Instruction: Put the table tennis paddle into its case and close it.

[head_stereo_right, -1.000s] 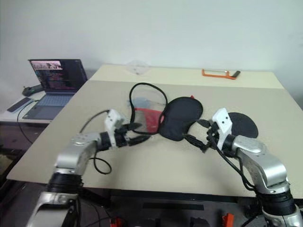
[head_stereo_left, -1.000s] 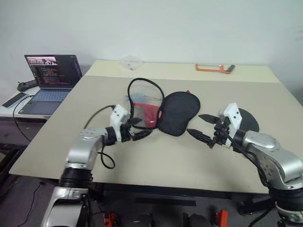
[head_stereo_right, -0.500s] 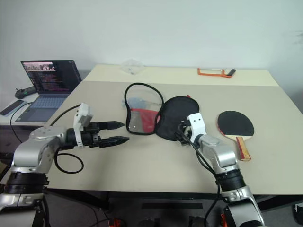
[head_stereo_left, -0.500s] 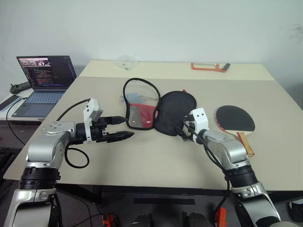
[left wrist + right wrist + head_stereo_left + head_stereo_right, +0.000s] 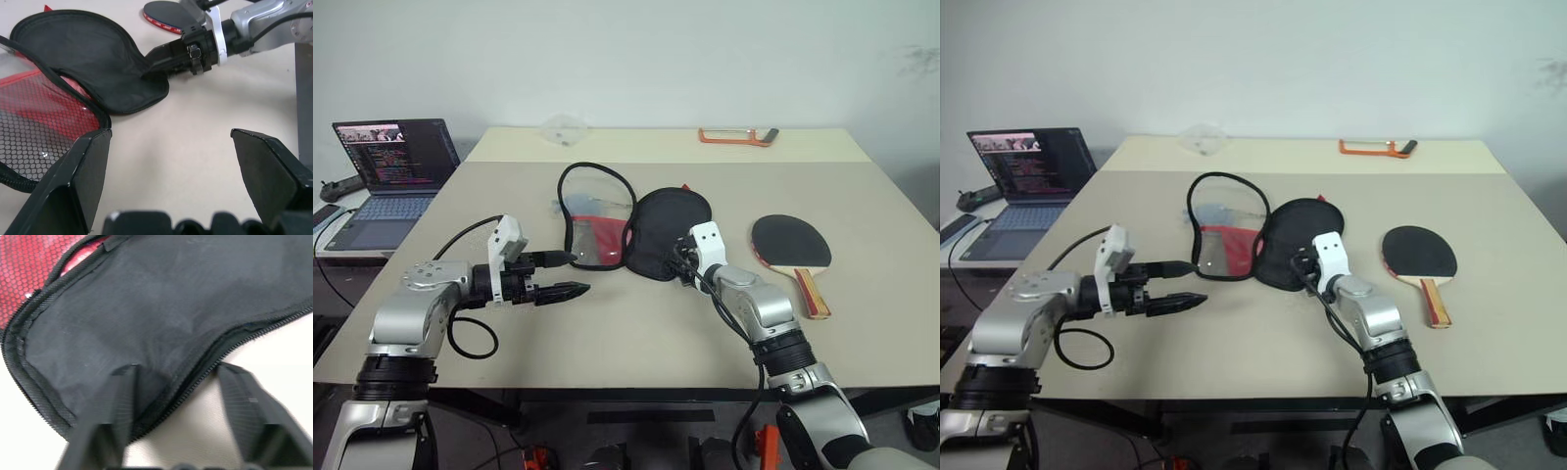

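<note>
Beige table [image 5: 636, 323] fills most of the scene, made of two tops butted together, seam running across the far part; plain white wall [image 5: 636, 59] behind. Left of the table a lower side desk holds an open laptop [image 5: 386, 166] with a lit screen. On the far tabletop, an orange-handled tool [image 5: 736, 135] and a small clear plastic item [image 5: 560, 127]. Case [image 5: 668, 233] lies unzipped and spread open mid-table: black fabric half toward the right, the red mesh-lined half [image 5: 592, 230] with a black rim loop toward the left. Paddle [image 5: 790, 250] lies flat on the table to the right of the case, apart from it, black rubber up, handle pointing toward the near edge. Right gripper [image 5: 679, 266] is at the near edge of the case's black flap; in the right wrist view its fingers [image 5: 122, 396] straddle the zipper edge, one over the fabric, one on the table side, partly closed around it, grip not clearly tight. Left gripper [image 5: 566, 275] hovers over bare table just left of the case, fingers spread wide, holding nothing; a black cable [image 5: 470, 338] loops off that arm.
</note>
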You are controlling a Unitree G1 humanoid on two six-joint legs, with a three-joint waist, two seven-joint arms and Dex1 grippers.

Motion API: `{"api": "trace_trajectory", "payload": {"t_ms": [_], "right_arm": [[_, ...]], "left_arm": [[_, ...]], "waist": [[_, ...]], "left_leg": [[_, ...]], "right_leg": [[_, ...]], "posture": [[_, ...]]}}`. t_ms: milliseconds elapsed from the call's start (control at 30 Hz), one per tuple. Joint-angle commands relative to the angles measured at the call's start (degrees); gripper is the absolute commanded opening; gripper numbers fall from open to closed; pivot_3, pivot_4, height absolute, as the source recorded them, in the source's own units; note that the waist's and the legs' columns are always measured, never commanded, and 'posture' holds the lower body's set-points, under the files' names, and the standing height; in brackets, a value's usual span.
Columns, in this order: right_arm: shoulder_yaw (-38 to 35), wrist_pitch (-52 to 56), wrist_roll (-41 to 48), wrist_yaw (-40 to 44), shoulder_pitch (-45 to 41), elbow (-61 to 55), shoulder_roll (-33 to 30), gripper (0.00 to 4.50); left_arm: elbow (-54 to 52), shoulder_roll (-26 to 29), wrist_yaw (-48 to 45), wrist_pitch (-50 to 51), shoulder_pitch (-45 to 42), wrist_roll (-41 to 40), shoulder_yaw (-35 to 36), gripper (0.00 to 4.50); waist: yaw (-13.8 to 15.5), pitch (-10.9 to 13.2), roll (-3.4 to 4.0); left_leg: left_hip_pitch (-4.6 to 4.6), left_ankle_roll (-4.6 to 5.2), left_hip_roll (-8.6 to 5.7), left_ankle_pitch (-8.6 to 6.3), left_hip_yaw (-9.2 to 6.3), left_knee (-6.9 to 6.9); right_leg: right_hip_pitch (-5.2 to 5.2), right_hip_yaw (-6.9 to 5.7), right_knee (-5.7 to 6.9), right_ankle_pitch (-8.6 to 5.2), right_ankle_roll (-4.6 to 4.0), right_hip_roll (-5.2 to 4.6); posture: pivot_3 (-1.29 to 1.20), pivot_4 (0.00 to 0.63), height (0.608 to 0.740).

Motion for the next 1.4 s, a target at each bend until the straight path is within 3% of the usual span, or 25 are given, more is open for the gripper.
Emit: {"api": "trace_trajectory", "payload": {"t_ms": [33, 167, 200, 467, 800, 1133, 1400], "right_arm": [[0.0, 0.7, -0.3, 0.7, -0.1, -1.1, 0.4, 1.42], [-0.7, 1.1, -0.4, 0.5, -0.4, -0.9, 0.3, 0.08], [-1.0, 1.1, -0.4, 0.4, -0.4, -0.9, 0.3, 0.03], [-4.7, 3.4, 0.6, -0.2, -1.2, -2.5, -1.2, 0.03], [-8.1, 9.3, 1.5, 2.0, 1.0, -10.4, -9.6, 0.03], [-14.3, 20.7, 5.5, -2.9, 5.6, -20.9, -4.5, 0.03], [-12.4, 19.8, 4.0, -3.2, 6.6, -20.7, -6.4, 0.03]], "left_arm": [[2.1, 1.1, -1.6, -3.6, 0.5, 0.5, 1.1, 4.26], [4.3, 0.8, -2.7, -6.2, 0.5, 1.1, 0.6, 4.26], [4.5, 0.8, -2.9, -6.6, 0.4, 1.2, 0.4, 4.26], [4.7, -0.1, -3.5, -7.9, 0.0, 1.9, -1.5, 4.26], [4.9, -1.6, -4.1, -8.6, -2.2, 2.6, -4.0, 4.26], [-0.2, -3.0, -1.5, -2.5, -6.0, 2.0, -6.0, 4.26], [-1.2, -2.5, -1.7, -1.0, -6.6, 1.6, -6.1, 4.26]], "waist": [[-0.2, 0.0, 0.0], [-0.4, 0.0, 0.0], [-0.4, 0.0, -0.01], [-0.3, 0.0, -0.01], [0.4, 0.0, -0.01], [0.1, 0.0, -0.02], [0.1, 0.0, -0.02]], "left_leg": [[0.0, 0.0, 0.04, 0.0, 0.07, -0.02], [0.03, 0.0, 0.22, 0.0, 0.18, -0.11], [0.03, 0.0, 0.25, 0.0, 0.2, -0.11], [0.03, 0.0, 0.31, -0.01, 0.24, -0.14], [0.02, 0.0, 0.35, -0.01, 0.41, -0.32], [0.01, 0.0, 0.44, -0.01, 0.61, -0.46], [0.03, 0.0, 0.49, -0.01, 0.63, -0.47]], "right_leg": [[-0.03, 0.05, 0.0, 0.0, 0.0, 0.03], [-0.08, 0.13, -0.06, 0.03, -0.06, 0.22], [-0.07, 0.13, -0.07, 0.04, -0.07, 0.25], [-0.09, 0.15, -0.1, 0.07, -0.1, 0.29], [-0.2, 0.18, -0.14, 0.07, -0.1, 0.32], [-0.35, 0.28, -0.15, 0.08, -0.11, 0.38], [-0.35, 0.29, -0.15, 0.08, -0.12, 0.45]], "posture": [[0.0, 0.15, 0.74], [0.0, 0.15, 0.74], [0.0, 0.15, 0.74], [0.0, 0.15, 0.74], [0.0, 0.15, 0.74], [0.0, 0.15, 0.74], [0.0, 0.15, 0.74]]}}
